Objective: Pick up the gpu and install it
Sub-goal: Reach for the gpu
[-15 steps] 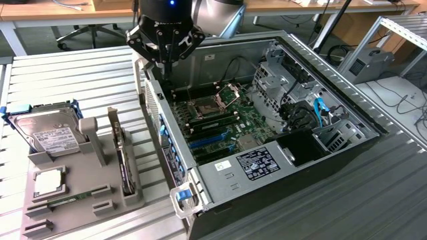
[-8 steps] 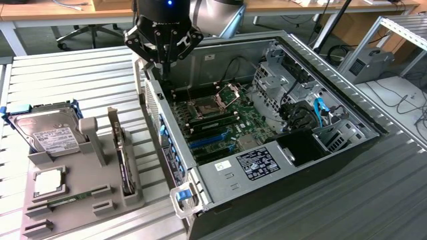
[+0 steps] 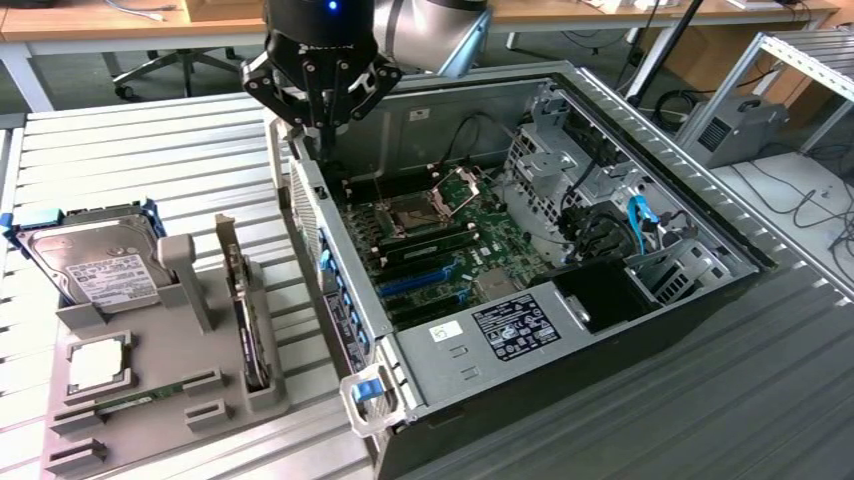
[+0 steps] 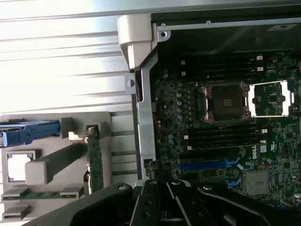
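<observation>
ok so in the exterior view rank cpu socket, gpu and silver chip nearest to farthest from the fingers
1. cpu socket, inside the open case
2. gpu, standing on edge in the grey holder
3. silver chip, flat at the holder's front

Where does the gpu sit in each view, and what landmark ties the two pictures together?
Exterior view: the gpu stands on edge in the grey holder, toward the exterior view's left, beside the computer case.
Wrist view: the gpu stands in that holder's slot, next to the case's outer wall.
Shared landmark: the open CPU socket on the motherboard.
</observation>
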